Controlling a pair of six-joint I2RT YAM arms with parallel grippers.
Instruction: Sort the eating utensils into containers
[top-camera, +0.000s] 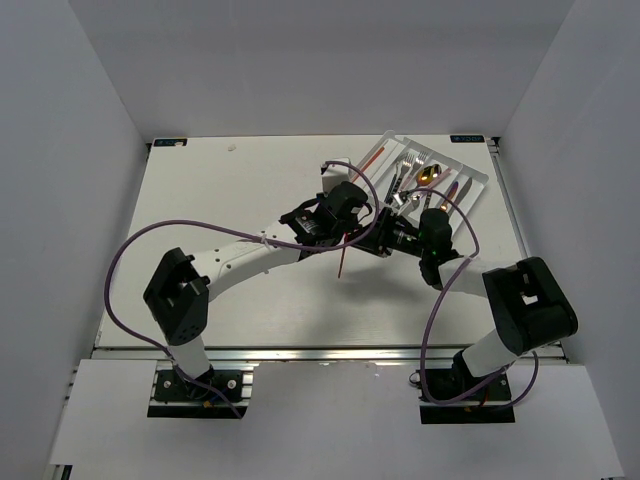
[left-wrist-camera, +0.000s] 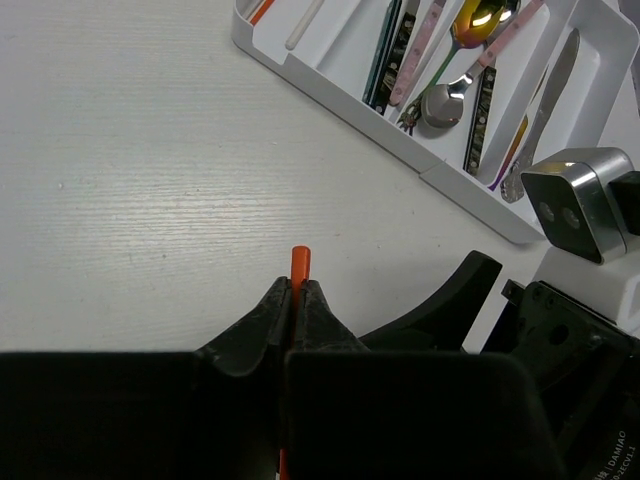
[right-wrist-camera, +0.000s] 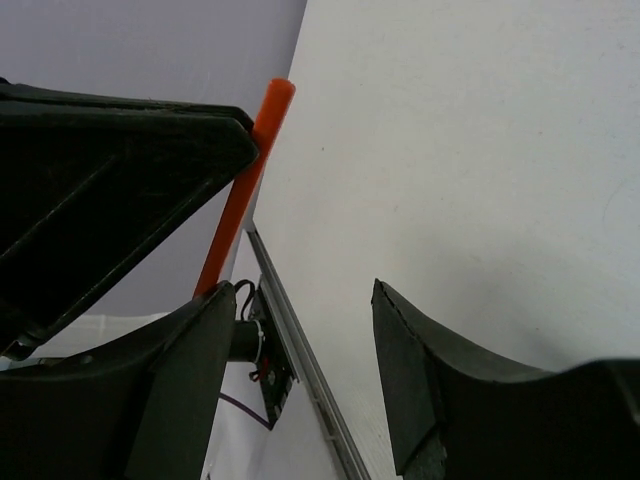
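Overhead, white table (top-camera: 230, 190), grey walls (top-camera: 70, 150); left hand (left-wrist-camera: 298, 300) pinching red chopstick (left-wrist-camera: 300, 262)

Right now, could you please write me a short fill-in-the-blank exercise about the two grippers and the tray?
1. The left gripper is shut on a thin red ____.
2. The right gripper has its jaws ____.
3. The white tray lies at the far ____ corner of the table.
Missing words: chopstick; open; right.
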